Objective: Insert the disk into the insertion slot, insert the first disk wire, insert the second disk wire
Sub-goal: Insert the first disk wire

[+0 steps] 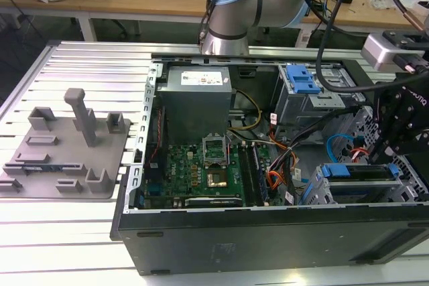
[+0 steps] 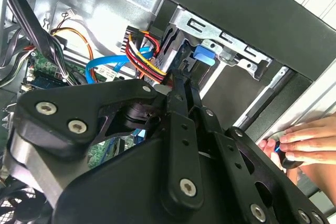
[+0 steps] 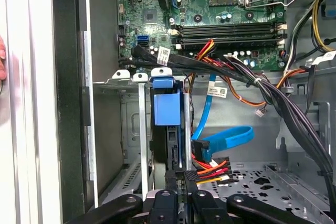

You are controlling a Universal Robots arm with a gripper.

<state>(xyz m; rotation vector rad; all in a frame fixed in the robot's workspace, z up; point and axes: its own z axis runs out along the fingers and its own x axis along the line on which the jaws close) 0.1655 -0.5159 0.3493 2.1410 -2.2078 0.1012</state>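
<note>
The disk [image 3: 167,109], edged by its blue carrier, sits inside the grey insertion slot [image 3: 132,129] at the case's front corner. In the exterior view the disk [image 1: 356,173] lies in the slot [image 1: 320,193] at the lower right, with my gripper [image 1: 383,155] just above it. My gripper [image 3: 183,174] is shut on the black plug of a disk wire [image 3: 212,170] with red, yellow and orange strands, held against the disk's rear edge. The second wrist view shows the gripper [image 2: 184,71] and the same wire [image 2: 143,55] by the blue tab [image 2: 203,55]. A blue flat disk wire [image 3: 227,137] ends beside the disk; whether it is plugged in I cannot tell.
Black cable bundles [image 3: 273,103] cross over the motherboard [image 3: 220,3] close to the slot. A person's hands hold a small black-and-blue thing outside the case. The grey power supply [image 1: 198,95] and a blue-latched box [image 1: 305,85] stand at the back. A grey fixture plate [image 1: 64,145] lies outside the case.
</note>
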